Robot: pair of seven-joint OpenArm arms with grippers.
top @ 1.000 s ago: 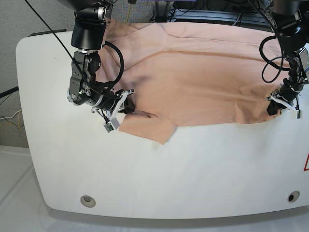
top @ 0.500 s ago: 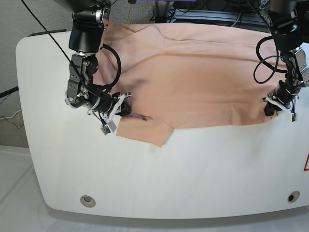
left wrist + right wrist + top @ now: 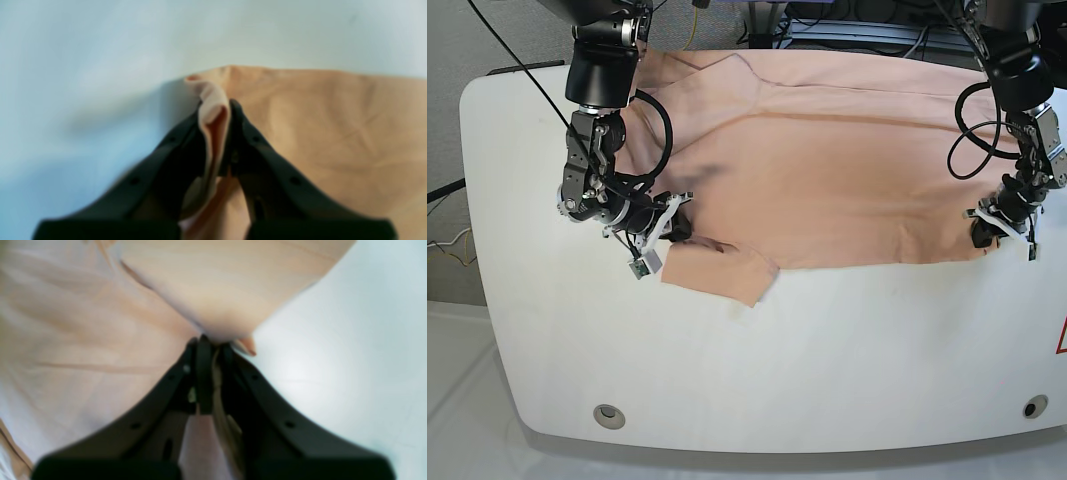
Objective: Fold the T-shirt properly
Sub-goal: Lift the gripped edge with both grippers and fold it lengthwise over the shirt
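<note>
T-shirt (image 3: 847, 160) is spread across the far half of the white table (image 3: 827, 350), peach cloth mostly flat with a few long creases, its top edge running off the far side of the table. Near edge runs roughly straight across mid-table; a sleeve (image 3: 722, 272) sticks out toward the camera on the base view's left, lying flat on the tabletop. Right gripper (image 3: 672, 222) is at the sleeve's root, fingers pinched together on a fold of the fabric; right wrist view confirms cloth clamped between the black fingers (image 3: 203, 373), shirt on one side, bare table on the other. Left gripper (image 3: 987, 228) is at the shirt's near corner on the base view's right, low to the table; left wrist view shows the corner hem bunched and squeezed between its fingers (image 3: 247, 140), with the rest of the cloth lying flat beyond. Both wrist views are blurred, so finer detail of the grip can't be made out.
</note>
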